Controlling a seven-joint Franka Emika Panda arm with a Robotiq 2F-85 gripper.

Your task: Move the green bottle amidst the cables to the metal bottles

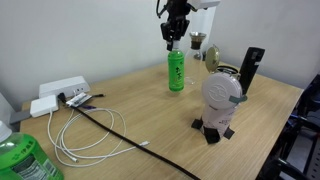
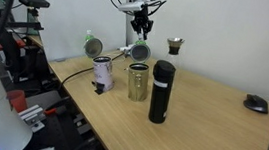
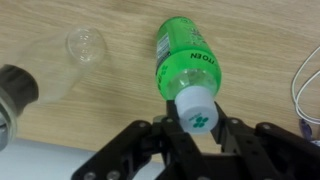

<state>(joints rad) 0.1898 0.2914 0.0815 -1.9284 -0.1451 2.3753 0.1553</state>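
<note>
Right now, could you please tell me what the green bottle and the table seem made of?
The green bottle looks like glossy translucent plastic: light glows through it. The table looks like matte wood or laminate, showing grain lines.

The bottle [image 1: 176, 72] is being borne upright by the gripper, and the gripper [image 1: 174, 40] is being held directly above it; in the wrist view its cap is being flanked by the jaws. The cables [image 1: 85, 128] are being seen well apart from it, to its left and nearer the camera, in front of the power strip [image 1: 58, 90]. The device [image 1: 222, 95] is being seen near its right. In an exterior view the metal bottles [image 2: 137, 81] are being seen clustered in front of the gripper, nearer the camera.
</note>
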